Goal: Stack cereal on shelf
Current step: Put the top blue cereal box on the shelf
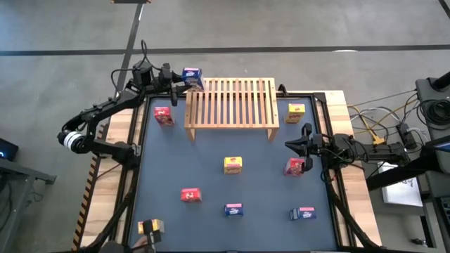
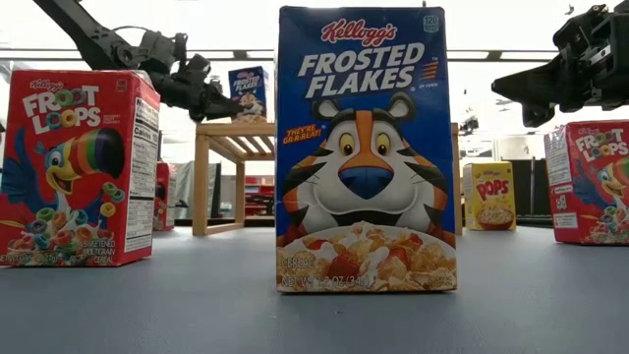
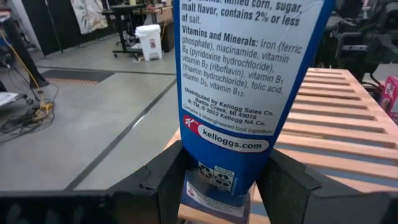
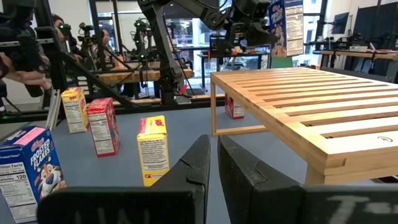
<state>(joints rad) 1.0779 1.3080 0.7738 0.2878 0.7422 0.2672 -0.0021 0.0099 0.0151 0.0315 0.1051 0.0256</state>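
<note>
Blue cereal box (image 3: 249,93) clamped between left fingers (image 3: 163,182) (above shelf (image 3: 342,134) corner)

Eight small cereal boxes and one slatted wooden shelf (image 1: 230,104) on the worktop.

The light-wood shelf stands on short legs toward the far side. A blue box (image 1: 192,76) is held upright at its far left corner. A red box (image 1: 163,116) stands left of it, a yellow box (image 1: 296,112) right. In front: a second yellow box (image 1: 233,164), two red boxes (image 1: 190,195) (image 1: 295,166), two blue boxes (image 1: 233,209) (image 1: 303,213), and a third yellow box (image 1: 150,226) at the near left edge.
</note>
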